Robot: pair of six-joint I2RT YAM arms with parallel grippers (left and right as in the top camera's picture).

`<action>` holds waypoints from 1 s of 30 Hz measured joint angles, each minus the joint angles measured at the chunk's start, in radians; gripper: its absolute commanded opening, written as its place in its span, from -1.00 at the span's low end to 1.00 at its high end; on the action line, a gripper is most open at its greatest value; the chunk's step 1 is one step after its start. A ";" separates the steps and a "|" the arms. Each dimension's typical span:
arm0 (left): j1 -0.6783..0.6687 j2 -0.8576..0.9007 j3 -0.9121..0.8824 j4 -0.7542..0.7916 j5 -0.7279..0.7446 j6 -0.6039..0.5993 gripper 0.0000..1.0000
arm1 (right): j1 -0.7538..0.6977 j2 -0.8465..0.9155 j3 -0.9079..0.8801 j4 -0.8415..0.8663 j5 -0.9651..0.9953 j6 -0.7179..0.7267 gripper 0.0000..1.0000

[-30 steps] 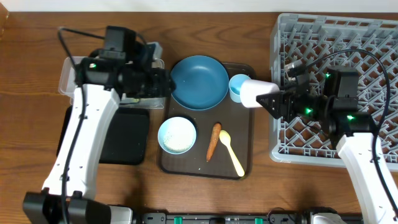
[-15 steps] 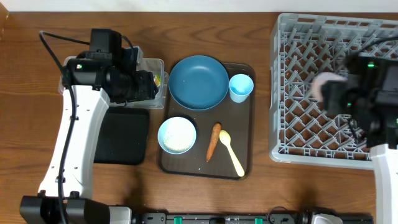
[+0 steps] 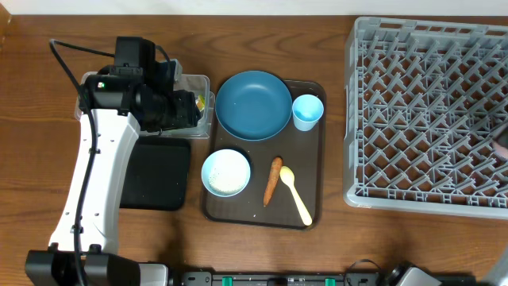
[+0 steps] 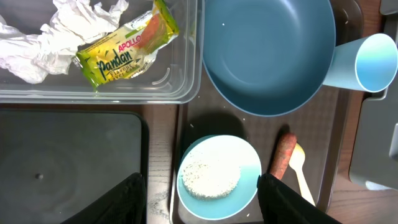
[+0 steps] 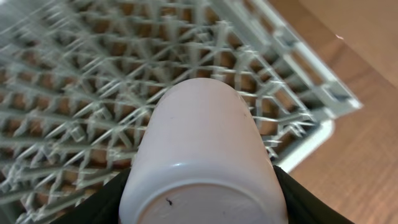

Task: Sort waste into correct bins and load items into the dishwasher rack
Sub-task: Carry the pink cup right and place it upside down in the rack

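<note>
Pink-white cup [image 5: 202, 149] cannot be made out from overhead, since my right arm is almost off the frame beyond the dishwasher rack [image 3: 429, 111], so I cannot judge placement there. In the left wrist view, the left gripper [image 4: 200, 198] hangs spread and empty above the white bowl [image 4: 217, 177] of rice, near the clear tub [image 4: 180, 93]. In the right wrist view, the right gripper [image 5: 202, 208] clamps the cup above the rack's corner. Released here, I reckon it could catch the rim and topple onto the table [image 5: 348, 168].

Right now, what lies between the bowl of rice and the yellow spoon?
The orange carrot. It lies on the brown tray between the bowl and the spoon, nearer the spoon. The overhead view shows it.
</note>
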 measured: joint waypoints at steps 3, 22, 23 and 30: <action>0.000 0.000 0.000 0.000 0.000 0.000 0.20 | -0.056 0.060 0.060 -0.023 -0.003 0.016 -0.98; 0.000 0.000 0.000 0.000 0.000 0.000 0.20 | -0.141 0.376 0.093 0.002 -0.006 0.048 -0.98; 0.000 0.000 0.000 0.000 0.000 0.000 0.21 | -0.141 0.382 0.093 0.005 -0.006 0.048 -0.98; 0.000 0.000 0.000 0.000 0.000 0.000 0.21 | -0.141 0.405 0.093 0.012 -0.008 0.050 0.26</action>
